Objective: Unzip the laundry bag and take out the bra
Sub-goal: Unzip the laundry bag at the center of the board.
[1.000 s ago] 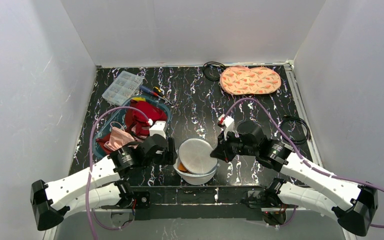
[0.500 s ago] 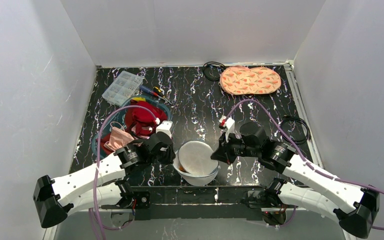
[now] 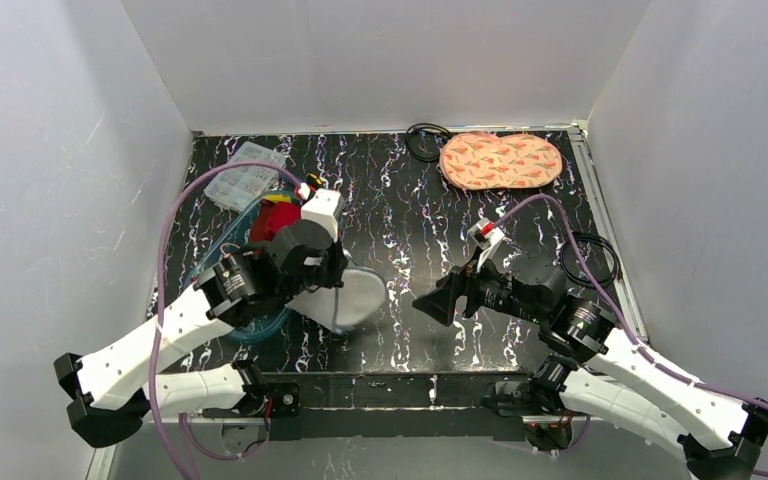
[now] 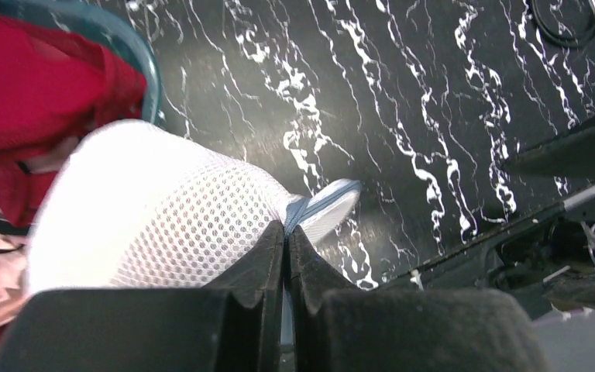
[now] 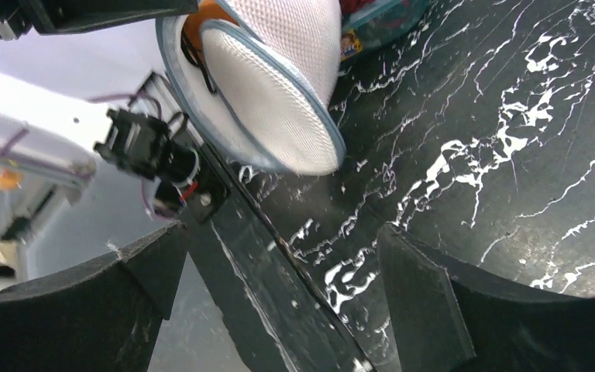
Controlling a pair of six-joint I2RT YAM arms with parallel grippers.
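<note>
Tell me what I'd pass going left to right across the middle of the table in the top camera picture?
blue tub of clothes → laundry bag → right pincer → black cable coil

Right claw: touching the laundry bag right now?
Apart. The right wrist view shows the right claw open, with bare table between it and the laundry bag; the top view shows the same gap.

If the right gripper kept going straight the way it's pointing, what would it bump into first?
Probably the laundry bag, held by the left gripper, straight ahead of the open right gripper. Depth is unclear, so it might touch the table first.
</note>
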